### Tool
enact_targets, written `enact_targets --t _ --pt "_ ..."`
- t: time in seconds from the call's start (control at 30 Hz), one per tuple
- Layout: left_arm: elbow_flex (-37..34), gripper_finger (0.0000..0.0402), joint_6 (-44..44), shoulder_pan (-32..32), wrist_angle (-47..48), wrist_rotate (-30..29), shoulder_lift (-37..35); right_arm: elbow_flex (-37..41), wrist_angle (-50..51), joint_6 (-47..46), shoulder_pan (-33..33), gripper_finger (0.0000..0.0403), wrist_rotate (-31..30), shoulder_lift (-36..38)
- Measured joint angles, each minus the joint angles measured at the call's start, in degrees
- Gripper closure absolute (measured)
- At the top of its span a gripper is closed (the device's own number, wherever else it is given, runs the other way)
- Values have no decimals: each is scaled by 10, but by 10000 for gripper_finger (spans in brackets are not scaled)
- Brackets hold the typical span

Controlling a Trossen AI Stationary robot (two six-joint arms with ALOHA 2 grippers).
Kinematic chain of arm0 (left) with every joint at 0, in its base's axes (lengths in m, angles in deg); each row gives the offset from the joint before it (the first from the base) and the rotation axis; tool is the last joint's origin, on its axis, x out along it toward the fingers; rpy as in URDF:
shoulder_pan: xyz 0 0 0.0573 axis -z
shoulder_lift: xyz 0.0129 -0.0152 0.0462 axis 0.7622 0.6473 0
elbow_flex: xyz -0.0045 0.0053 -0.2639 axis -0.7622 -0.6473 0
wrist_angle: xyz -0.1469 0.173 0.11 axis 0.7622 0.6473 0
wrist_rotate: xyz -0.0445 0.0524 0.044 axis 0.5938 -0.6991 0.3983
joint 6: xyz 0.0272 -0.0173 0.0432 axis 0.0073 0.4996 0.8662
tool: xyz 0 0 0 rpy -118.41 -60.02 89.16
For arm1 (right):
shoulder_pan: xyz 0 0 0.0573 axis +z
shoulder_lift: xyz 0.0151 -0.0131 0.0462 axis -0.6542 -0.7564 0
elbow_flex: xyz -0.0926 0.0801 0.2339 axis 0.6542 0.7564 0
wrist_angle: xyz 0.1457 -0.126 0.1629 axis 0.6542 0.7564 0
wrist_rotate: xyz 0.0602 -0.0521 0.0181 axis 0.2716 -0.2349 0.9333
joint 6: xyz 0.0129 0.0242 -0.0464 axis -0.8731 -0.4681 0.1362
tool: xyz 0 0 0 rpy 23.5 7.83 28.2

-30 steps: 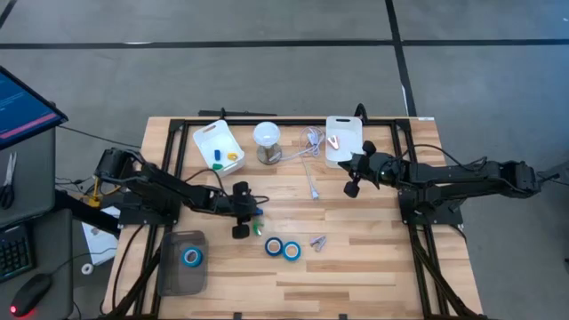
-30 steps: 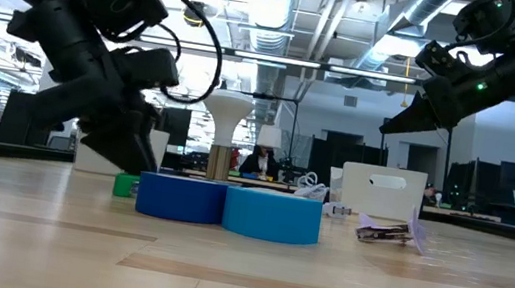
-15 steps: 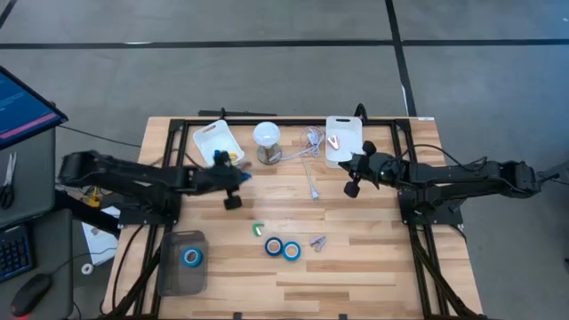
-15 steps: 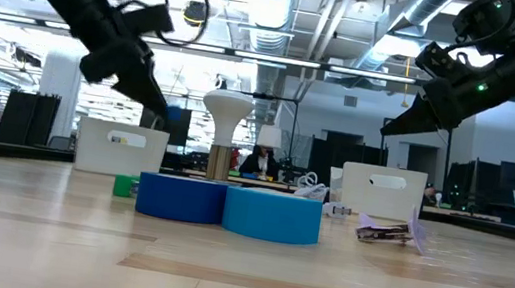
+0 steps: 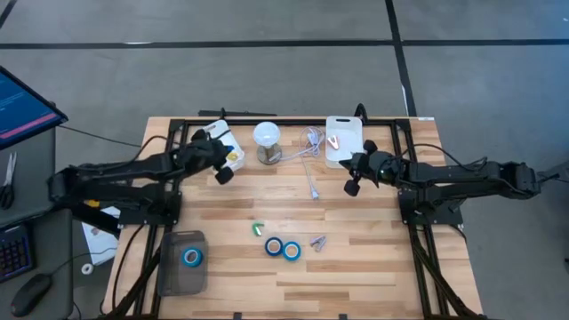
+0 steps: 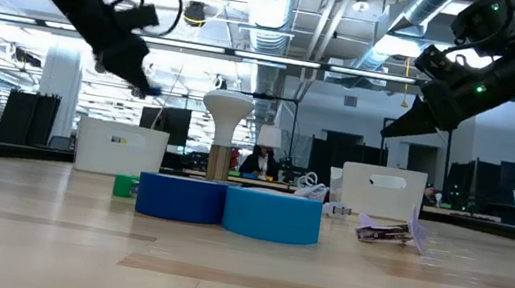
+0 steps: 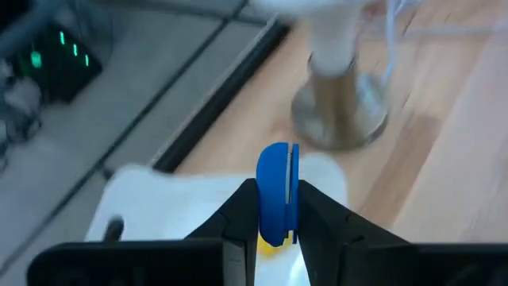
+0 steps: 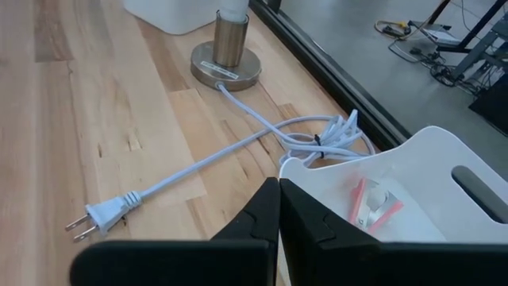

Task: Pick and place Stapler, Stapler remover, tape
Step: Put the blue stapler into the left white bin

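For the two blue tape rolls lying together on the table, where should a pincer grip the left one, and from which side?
The left tape roll lies flat, hole up, touching the other tape roll on its right. Probably best to come straight down from above and pinch across its rim, one finger in the pale centre hole and one on the outer wall away from its neighbour. The touching side leaves no room for a finger.

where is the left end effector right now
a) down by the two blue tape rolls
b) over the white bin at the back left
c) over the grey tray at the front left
b: the left end effector holds a small blue object above the white plastic bin.
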Motion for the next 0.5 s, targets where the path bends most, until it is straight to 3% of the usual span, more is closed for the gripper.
enact_targets --t 0.5 --pt "-55 341 -132 -112 -7 6 85 0 0 0 0 403 2 0"
